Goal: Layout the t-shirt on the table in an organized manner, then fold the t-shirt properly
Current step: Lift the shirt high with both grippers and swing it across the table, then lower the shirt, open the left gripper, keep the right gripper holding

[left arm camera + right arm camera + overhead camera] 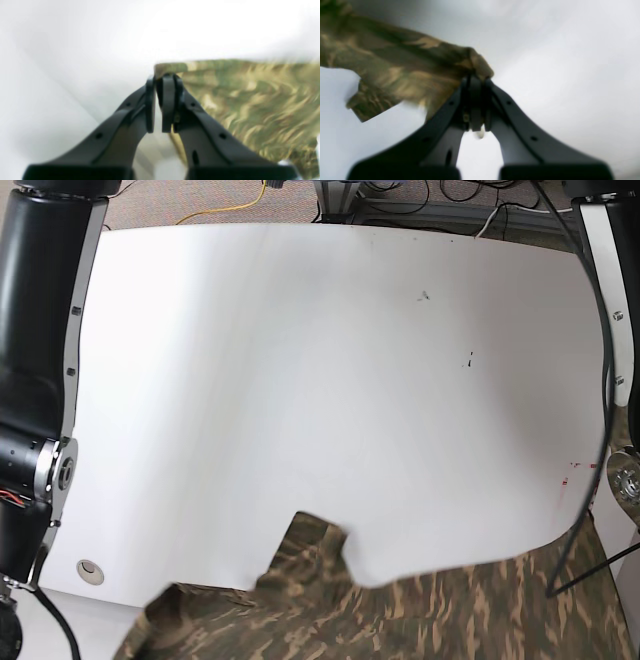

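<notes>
The camouflage t-shirt (400,620) hangs lifted across the bottom of the base view, above the near edge of the white table (300,380). In the left wrist view my left gripper (162,77) is shut on a corner of the t-shirt (250,100), and the cloth spreads away to the right. My right gripper (476,78) is shut on a bunched edge of the t-shirt (395,67), which trails off to the upper left with a sleeve hanging down. Neither gripper's fingers show in the base view.
A black arm (40,330) stands at the table's left side and a white-and-black arm (615,300) at its right. A round grommet hole (91,569) sits near the front left corner. Red marks (575,470) lie near the right edge. Cables (400,200) run behind the far edge.
</notes>
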